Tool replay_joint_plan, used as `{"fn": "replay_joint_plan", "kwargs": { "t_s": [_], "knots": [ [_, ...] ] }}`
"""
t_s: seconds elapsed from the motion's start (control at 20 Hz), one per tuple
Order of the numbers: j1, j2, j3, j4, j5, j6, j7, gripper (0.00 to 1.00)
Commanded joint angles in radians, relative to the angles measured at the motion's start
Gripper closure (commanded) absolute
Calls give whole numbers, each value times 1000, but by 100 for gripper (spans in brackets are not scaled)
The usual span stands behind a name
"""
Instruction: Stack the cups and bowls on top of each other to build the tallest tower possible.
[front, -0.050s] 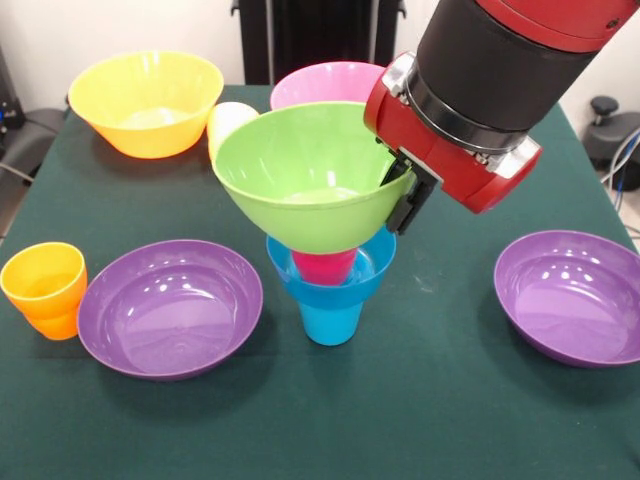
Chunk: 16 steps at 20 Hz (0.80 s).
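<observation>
The tower stands at the table's middle. A blue cup (331, 322) is at the bottom, a small blue bowl (373, 272) sits on it, and a pink cup (324, 266) stands in that bowl. On top is a lime green bowl (300, 175), leaning slightly. My gripper (403, 190) is at the green bowl's right rim, with one black finger (410, 207) outside the wall and the other inside, shut on the rim. An orange cup (45, 290) stands at the left edge. A yellow cup (228, 124) lies behind the green bowl.
Two purple bowls sit low on the table, one at front left (170, 310) and one at right (572, 298). A large orange-yellow bowl (147, 100) is at back left. A pink bowl (325, 84) is behind the tower, partly hidden.
</observation>
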Motion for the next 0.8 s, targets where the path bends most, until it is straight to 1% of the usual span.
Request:
{"fn": "replay_joint_plan", "kwargs": {
  "t_s": [0.05,0.2,0.25,0.3,0.4,0.55,0.65,0.8],
  "knots": [
    [-13,4,94,30,-101,37,-330,100],
    [-17,11,92,13,-98,44,-334,100],
    [-29,33,80,-35,-85,68,-331,100],
    [-30,36,79,-42,-82,71,-330,100],
    [-26,33,82,-33,-82,72,-327,100],
    [-17,18,94,7,-82,96,-328,100],
    [-14,7,102,30,-86,94,-337,100],
    [-17,9,100,24,-84,110,-343,100]
  ]
}}
